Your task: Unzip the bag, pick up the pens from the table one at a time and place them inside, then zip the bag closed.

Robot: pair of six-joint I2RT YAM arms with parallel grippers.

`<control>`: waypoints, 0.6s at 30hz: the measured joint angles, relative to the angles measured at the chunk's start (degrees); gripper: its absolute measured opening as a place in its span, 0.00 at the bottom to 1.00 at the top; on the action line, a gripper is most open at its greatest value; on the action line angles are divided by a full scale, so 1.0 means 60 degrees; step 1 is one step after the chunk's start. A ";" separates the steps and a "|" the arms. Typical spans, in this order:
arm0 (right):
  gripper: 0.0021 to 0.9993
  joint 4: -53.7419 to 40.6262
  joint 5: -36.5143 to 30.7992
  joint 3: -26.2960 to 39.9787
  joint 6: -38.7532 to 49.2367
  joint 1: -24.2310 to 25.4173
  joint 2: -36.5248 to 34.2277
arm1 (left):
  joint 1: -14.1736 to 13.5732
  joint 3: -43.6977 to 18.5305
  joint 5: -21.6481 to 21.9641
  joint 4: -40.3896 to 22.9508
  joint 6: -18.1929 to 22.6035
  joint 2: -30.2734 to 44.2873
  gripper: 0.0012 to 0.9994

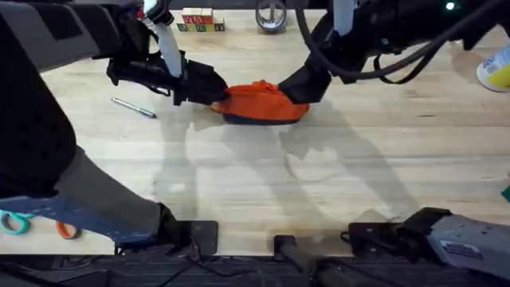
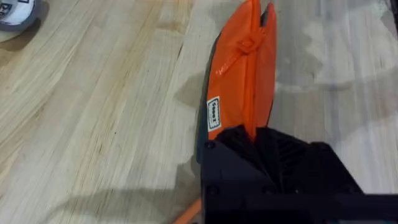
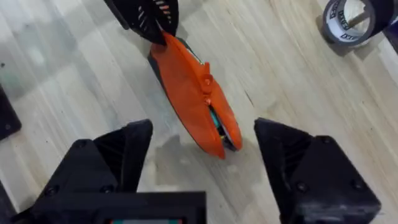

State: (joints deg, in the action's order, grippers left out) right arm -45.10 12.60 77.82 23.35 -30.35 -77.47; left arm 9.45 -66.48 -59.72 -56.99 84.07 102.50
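Orange bag (image 2: 245,81) lying lengthwise on the pale wooden table (image 2: 99,124), zipper seam running along its top with a small orange pull (image 2: 247,45) partway up. White label with dark print (image 2: 214,114) on the side near the dark lower edge. Left gripper (image 2: 252,140) (black, bulky) clamped on the bag's near end. Roll of tape (image 2: 15,14) at the middle of the table's far edge. Thin orange sliver (image 2: 186,214) beside the gripper's body, too little seen to name.

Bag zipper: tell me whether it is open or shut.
Partly open: the bag gapes at the end near the right gripper, with the pull midway along.
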 joint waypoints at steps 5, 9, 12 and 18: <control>1.00 0.0004 0.0004 0.0000 -0.0004 0.0000 0.0000 | 0.0000 0.0000 -0.0004 -0.0002 0.0000 -0.0002 0.04; 1.00 0.0004 0.0004 0.0000 -0.0004 0.0000 0.0000 | 0.0000 0.0000 -0.0004 0.0000 0.0000 0.0000 0.04; 1.00 0.0011 0.0007 0.0006 -0.0010 0.0000 -0.0066 | 0.0000 0.0000 -0.0003 0.0000 0.0000 0.0000 0.04; 1.00 0.0001 0.0007 0.0130 -0.0095 0.0000 -0.0679 | 0.0000 0.0000 -0.0004 -0.0001 0.0000 0.0000 0.04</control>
State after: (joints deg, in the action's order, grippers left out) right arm -45.09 12.64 78.60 22.79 -30.35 -81.54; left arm 9.45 -66.48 -59.75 -57.00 84.07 102.50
